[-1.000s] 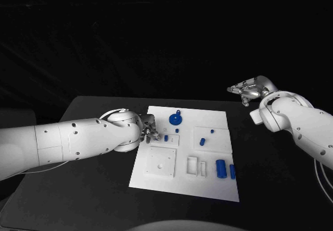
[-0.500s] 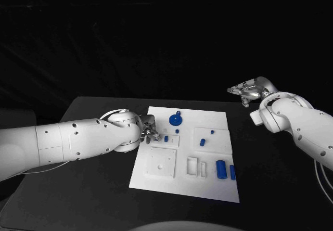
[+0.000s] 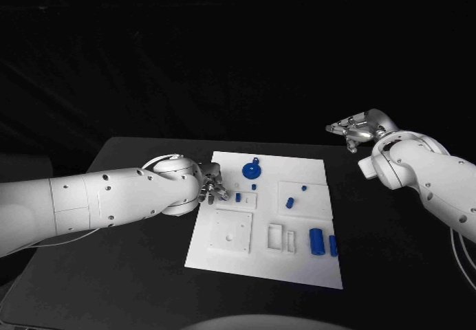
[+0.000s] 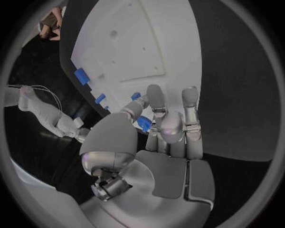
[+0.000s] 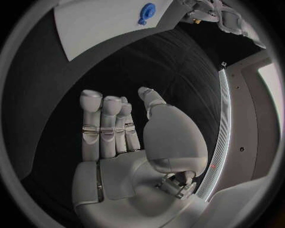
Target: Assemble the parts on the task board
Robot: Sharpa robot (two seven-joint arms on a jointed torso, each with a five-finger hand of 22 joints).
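- The task board (image 3: 267,220) is seen as a flat, matte white rectangular plate at the centre of the black table (image 3: 129,275); shallow square and slot-shaped recesses are moulded into its surface.
- A round blue part (image 3: 251,169) with a small tab is located at the board's 12 o'clock end; the same piece is shown in the right wrist view (image 5: 146,11).
- A small blue peg (image 3: 289,202) is found right of the board's centre; two upright blue cylinders (image 3: 316,240) stand side by side toward 4 o'clock, near the board's right edge.
- A tiny blue piece (image 3: 253,186) is seen just below the round part.
- The left hand (image 3: 212,190) is positioned over the board's 9 o'clock edge; its silver, smooth-shelled fingers (image 4: 156,97) are curled inward; a small blue part (image 4: 144,123) is pinched between thumb and fingertips, as shown in the left wrist view.
- The left arm (image 3: 99,203) is a glossy white casing with small dark fastener holes.
- The right hand (image 3: 355,129) is held above the table at 2 o'clock, well apart from the board; in the right wrist view (image 5: 118,128) its fingers are extended side by side with the thumb apart, released, with nothing grasped.
- The right arm (image 3: 426,179) is a rounded white shell.
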